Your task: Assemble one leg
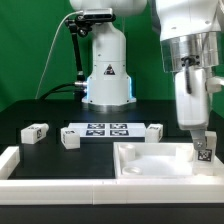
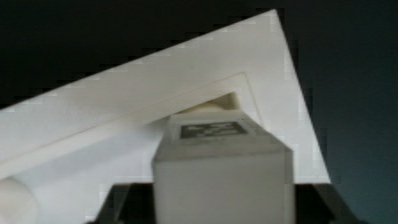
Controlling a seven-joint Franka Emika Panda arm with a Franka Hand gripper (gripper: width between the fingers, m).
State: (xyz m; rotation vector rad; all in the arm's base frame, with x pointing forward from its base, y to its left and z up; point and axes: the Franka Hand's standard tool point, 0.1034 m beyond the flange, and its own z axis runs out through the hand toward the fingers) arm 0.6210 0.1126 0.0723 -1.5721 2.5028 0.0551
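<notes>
Leg [image 1: 203, 153] pinched upright in tool [image 1: 202, 150], fingers closed on its sides, tag facing out. It stands at the corner of the big white square piece [image 1: 150, 163] on the exterior view's right, inside the raised rim; whether it touches the floor, can't tell. Wrist view: leg [image 2: 217, 165] top with tag, pointing into that piece's corner [image 2: 169, 95]. Three more legs loose on black worktop [image 1: 50, 150]: one [image 1: 35, 132] far left, one [image 1: 70, 138] just beside marker board [image 1: 107, 130], one [image 1: 153, 132] at board's other end. White border rail [image 1: 15, 160] along worktop edge.
</notes>
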